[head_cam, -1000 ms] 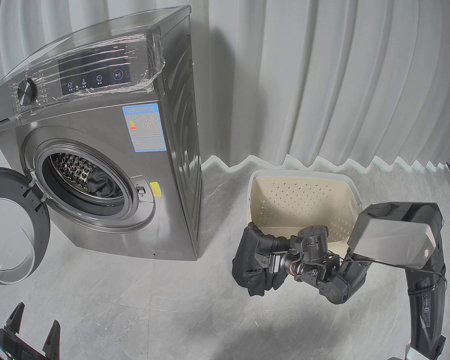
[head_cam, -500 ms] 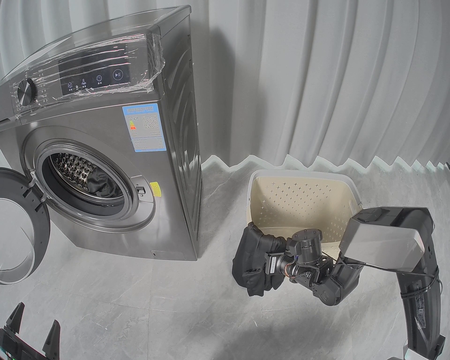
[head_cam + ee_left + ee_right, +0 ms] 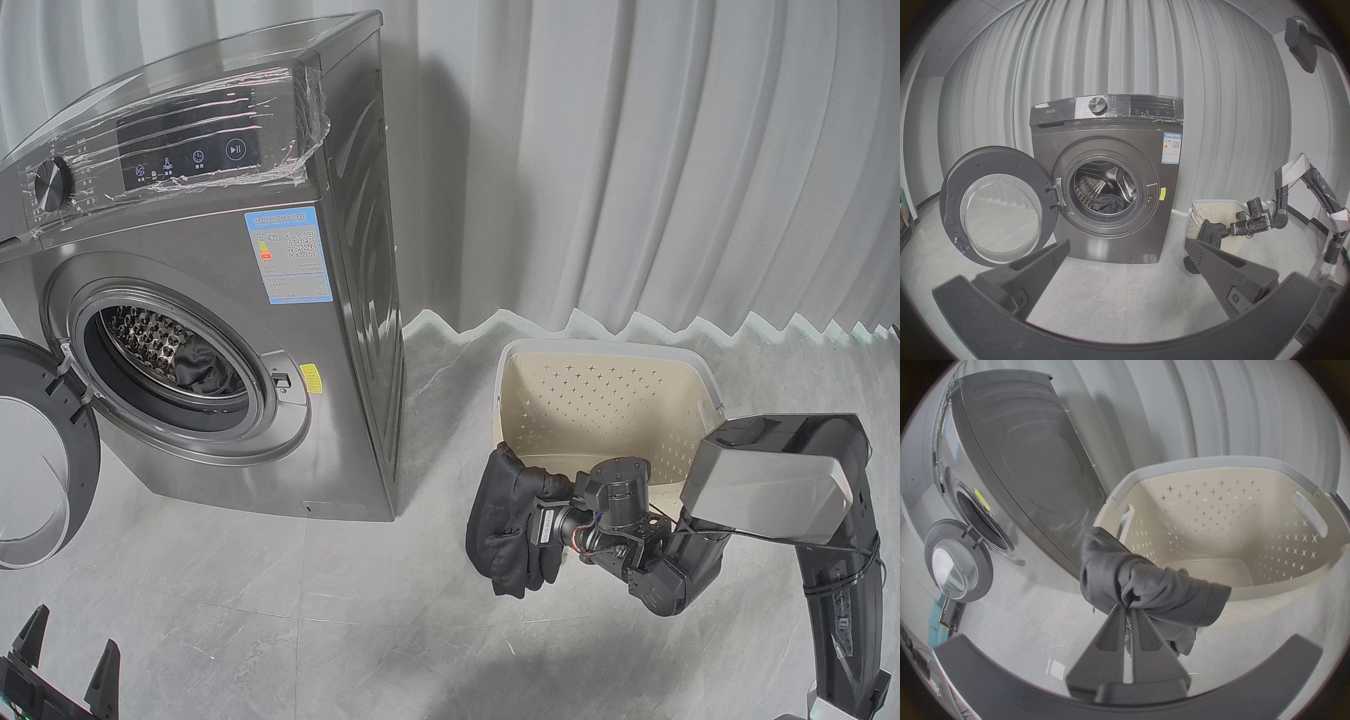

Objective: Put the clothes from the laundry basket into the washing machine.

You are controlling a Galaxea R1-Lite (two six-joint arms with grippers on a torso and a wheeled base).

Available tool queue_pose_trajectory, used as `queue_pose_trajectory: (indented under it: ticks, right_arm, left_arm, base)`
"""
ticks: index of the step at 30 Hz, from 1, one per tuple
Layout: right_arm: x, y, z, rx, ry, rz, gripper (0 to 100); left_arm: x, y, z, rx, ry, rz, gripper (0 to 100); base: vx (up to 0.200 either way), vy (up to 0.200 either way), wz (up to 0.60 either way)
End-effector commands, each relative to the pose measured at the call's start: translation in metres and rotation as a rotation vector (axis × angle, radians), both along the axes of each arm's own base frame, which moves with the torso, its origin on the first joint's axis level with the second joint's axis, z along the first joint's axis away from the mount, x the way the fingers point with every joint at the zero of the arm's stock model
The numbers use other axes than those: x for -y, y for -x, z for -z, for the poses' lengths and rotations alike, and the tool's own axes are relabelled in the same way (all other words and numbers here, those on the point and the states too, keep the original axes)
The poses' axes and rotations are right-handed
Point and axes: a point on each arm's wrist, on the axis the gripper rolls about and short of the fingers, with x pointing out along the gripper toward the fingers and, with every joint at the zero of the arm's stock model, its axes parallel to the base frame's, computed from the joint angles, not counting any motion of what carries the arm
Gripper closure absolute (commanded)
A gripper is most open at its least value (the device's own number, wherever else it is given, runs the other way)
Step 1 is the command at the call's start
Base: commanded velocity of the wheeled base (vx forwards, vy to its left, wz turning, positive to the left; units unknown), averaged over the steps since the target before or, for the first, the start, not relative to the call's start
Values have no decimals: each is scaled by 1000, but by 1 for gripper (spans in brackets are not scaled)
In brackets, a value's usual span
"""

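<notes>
A dark garment (image 3: 511, 530) hangs over the front left rim of the cream laundry basket (image 3: 609, 412), mostly outside it. My right gripper (image 3: 553, 520) is shut on that dark garment (image 3: 1143, 589), fingers pinched together in its folds (image 3: 1128, 608). The basket's inside (image 3: 1228, 519) holds nothing else that I can see. The grey washing machine (image 3: 216, 281) stands to the left with its round door (image 3: 37, 459) swung open, and another dark cloth (image 3: 206, 370) lies in the drum (image 3: 1106, 202). My left gripper (image 3: 66, 656) is open, held well above the floor at the front left (image 3: 1125, 255).
White curtains (image 3: 656, 159) hang behind the machine and basket. Grey tiled floor (image 3: 328, 619) lies open between the washer and the basket. The open door juts out to the left of the drum mouth.
My right arm drew slightly back and down, and the dark garment shifted a little with it. The left gripper stayed still.
</notes>
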Motion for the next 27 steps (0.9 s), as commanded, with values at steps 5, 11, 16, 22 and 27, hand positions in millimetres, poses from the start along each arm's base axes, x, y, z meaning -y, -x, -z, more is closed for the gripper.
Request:
queue_pose_trajectory:
  ticks: [5,11,16,22,27]
  right_arm:
    - [-3,31,-56,104,-67,-58,100]
    - [-1,46,-90,168,-109,-75,100]
    - [1,47,-89,161,-100,-65,100]
    - [8,38,-50,76,-32,-35,100]
    - [13,33,-42,60,-22,-18,100]
  left_arm:
    - [0,0,5,-1,0,0,0]
    - [0,0,5,-1,0,0,0]
    - [0,0,5,-1,0,0,0]
    - [0,0,5,-1,0,0,0]
    - [0,0,5,-1,0,0,0]
  base:
    - [0,0,0]
    - [0,0,0]
    - [0,0,0]
    - [0,0,0]
    - [0,0,0]
